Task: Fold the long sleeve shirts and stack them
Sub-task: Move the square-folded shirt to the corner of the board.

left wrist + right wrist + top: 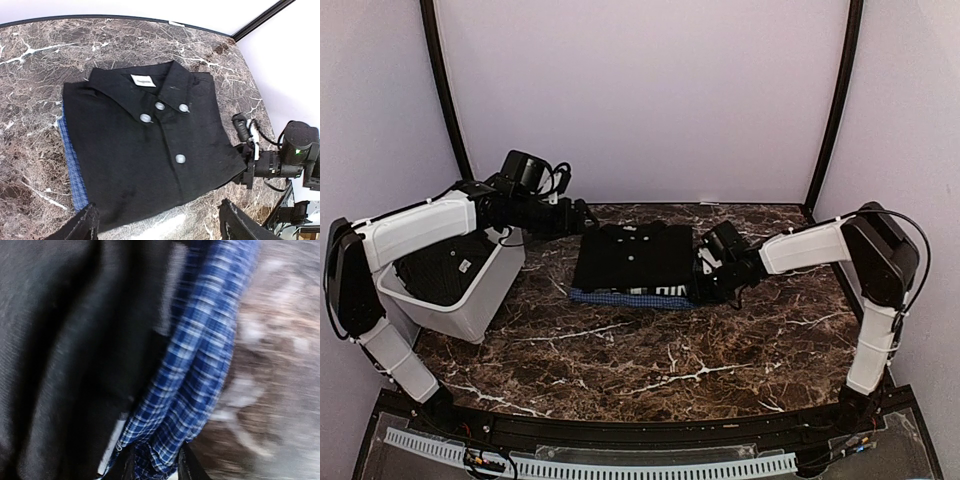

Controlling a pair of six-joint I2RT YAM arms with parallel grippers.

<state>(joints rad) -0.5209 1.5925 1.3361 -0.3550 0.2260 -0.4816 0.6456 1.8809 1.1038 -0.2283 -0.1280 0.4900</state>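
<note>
A folded black shirt [630,253] with a white neck mark [142,80] lies on top of a blue checked shirt [632,298] at the back middle of the table. The checked edge shows at the stack's side [70,157]. My left gripper [582,218] is open and empty, just off the stack's left side, its fingers [84,226] spread wide above the black shirt's hem [150,165]. My right gripper [706,267] is at the stack's right edge, shut on a fold of the checked shirt [195,365]. Its fingertips [184,464] pinch that cloth beside the black shirt [65,355].
A white plastic bin [480,300] stands tilted at the left under my left arm, with dark cloth [445,268] inside. The marble table [670,350] runs to black posts and pale walls at the back and sides.
</note>
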